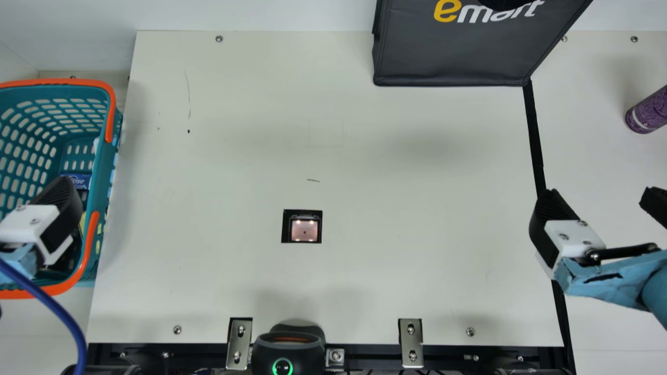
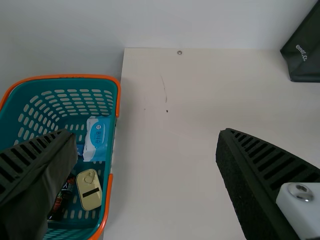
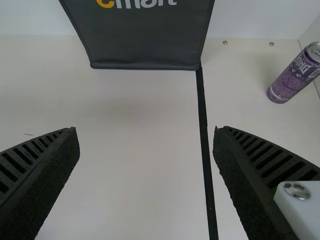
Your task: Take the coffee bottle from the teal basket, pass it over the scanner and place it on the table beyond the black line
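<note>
In the main view my left gripper (image 1: 57, 211) is over the teal basket (image 1: 102, 172). The left wrist view shows that gripper (image 2: 145, 140) open, its fingers wide apart with nothing between them. Inside the basket (image 2: 109, 162) lies a dark bottle (image 2: 61, 199) with red on it, perhaps the coffee bottle, partly hidden by a finger. My right gripper (image 1: 599, 200) stands at the black line (image 1: 535, 138); in the right wrist view this gripper (image 3: 145, 132) is open and empty above the line (image 3: 203, 120). The square scanner (image 1: 304, 230) is set in the table.
A blue-white packet (image 2: 96, 137) and a yellowish tin (image 2: 89, 190) share the basket. A dark bag (image 1: 448, 52) stands at the table's back edge. Beyond the line, a purple can (image 1: 649, 112) stands at the right. A black device (image 1: 288, 351) with a green ring is at the front edge.
</note>
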